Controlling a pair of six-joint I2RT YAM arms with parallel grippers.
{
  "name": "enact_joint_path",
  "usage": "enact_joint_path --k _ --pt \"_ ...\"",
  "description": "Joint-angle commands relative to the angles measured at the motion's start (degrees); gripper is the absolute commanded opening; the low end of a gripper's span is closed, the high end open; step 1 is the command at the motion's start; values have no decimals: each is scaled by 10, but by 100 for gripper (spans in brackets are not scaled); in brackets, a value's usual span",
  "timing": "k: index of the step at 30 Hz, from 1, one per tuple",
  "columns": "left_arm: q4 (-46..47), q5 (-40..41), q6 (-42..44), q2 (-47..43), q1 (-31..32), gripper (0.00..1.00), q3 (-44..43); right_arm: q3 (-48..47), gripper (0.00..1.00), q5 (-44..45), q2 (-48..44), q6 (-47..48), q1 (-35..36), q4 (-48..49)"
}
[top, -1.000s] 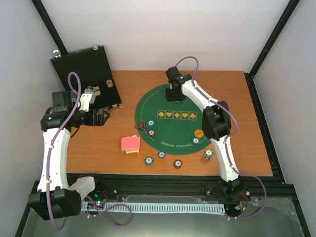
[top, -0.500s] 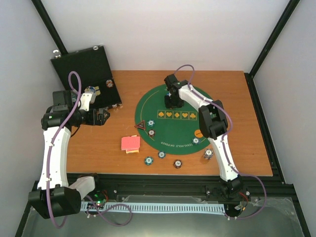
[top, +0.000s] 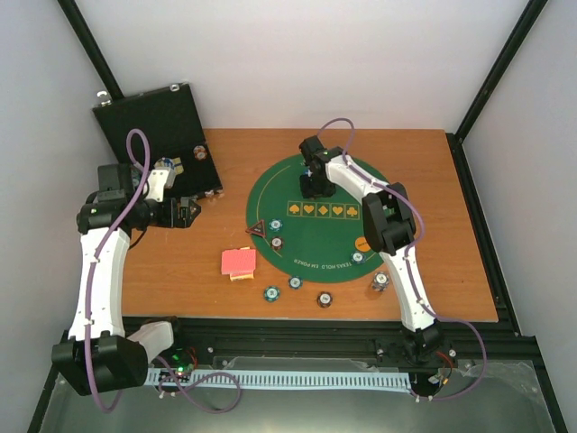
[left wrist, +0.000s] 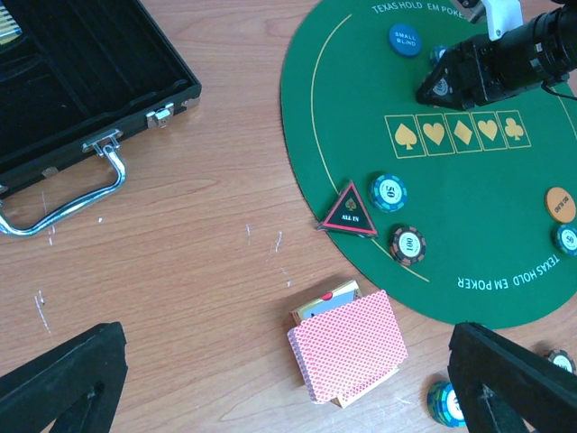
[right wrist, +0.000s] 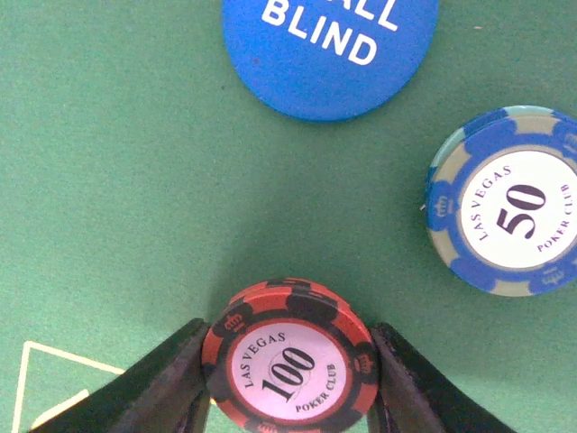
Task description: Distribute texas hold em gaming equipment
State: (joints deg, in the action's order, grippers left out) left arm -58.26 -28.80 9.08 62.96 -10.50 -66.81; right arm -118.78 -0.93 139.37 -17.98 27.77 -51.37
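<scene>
From above, the brown wooden worktop carries a round green felt poker mat around its middle. The right claw points down at the far-left part of the mat. The left claw hangs near the worktop's left edge, beside the open black hard case at the far left corner. A red-backed deck of playing cards lies on the wood just off the mat's near-left rim. Loose stripe-edged round chips lie off the mat toward the worktop's near edge.

From the left wrist, the left claw's two black fingers stand wide apart with nothing between them, above the deck. A dark triangular marker reading "ALL IN" lies on the mat's left rim, with a teal-edged chip just beside it and a brown-edged chip near. A flat orange round button sits toward the mat's near-right rim. A flat blue round button reading "SMALL BLIND" lies on the far part of the mat, the right claw just beside it.

From the right wrist, the right claw is partly closed on a red-and-black chip marked 100, one finger against each side. Whether that chip rests on the felt cannot be told. A blue-edged chip marked 50 lies apart to one side, and the blue button lies beyond
</scene>
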Motion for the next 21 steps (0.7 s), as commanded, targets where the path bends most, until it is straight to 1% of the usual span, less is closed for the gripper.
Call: enact_joint_path --k 1,3,7,16,21 --pt "12 8 12 1 -4 100 -10 19 47 9 13 7 9 4" --pt "13 8 8 5 -3 100 -10 27 52 9 3 7 12 10" --pt "12 7 0 13 -3 100 -14 41 56 8 -20 7 17 16" --pt "5 8 -8 13 -3 100 -29 91 58 9 -96 5 28 28" --pt "2 6 -12 11 -4 100 -32 128 63 21 -155 -2 47 28"
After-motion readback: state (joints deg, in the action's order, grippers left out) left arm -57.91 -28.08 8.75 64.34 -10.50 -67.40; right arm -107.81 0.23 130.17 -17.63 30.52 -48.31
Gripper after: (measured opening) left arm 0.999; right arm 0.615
